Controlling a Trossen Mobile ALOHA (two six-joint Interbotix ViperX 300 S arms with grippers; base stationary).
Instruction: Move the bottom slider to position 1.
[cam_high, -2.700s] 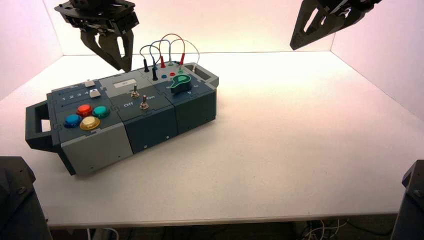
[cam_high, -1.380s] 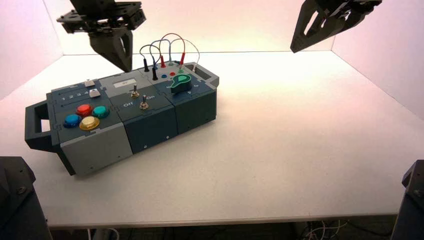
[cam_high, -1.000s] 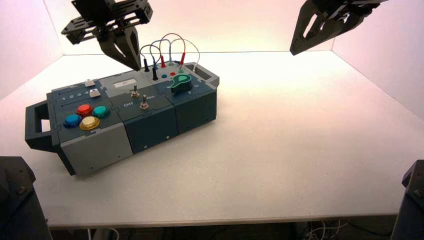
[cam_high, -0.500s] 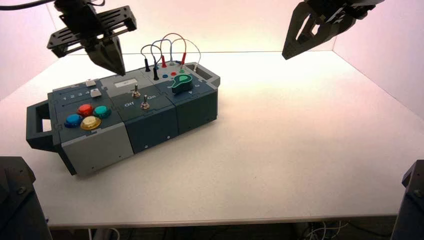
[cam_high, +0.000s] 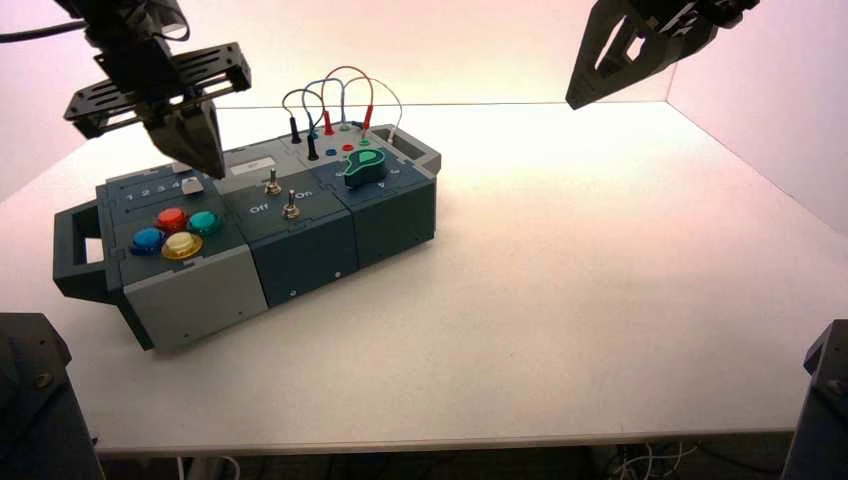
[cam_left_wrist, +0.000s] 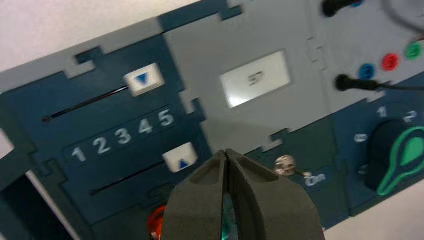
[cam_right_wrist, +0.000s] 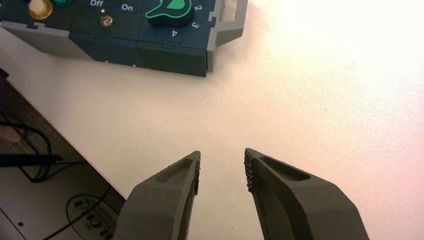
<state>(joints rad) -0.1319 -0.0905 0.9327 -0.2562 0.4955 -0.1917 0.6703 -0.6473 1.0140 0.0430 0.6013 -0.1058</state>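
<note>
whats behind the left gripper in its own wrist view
Part of a red button shows beside the shut left gripper, green between its fingers; whatever else it covers cannot be seen.

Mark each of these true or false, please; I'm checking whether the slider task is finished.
1. The white square bottom slider knob stands at position 1. False: it stands at the 5 end of its track.
2. The left gripper is shut. True.
3. The left gripper grasps the bottom slider knob. False: it holds nothing.
4. The right gripper is open over the pale tabletop. True.
5. The round red button adjoins the round yellow button. True.
</note>
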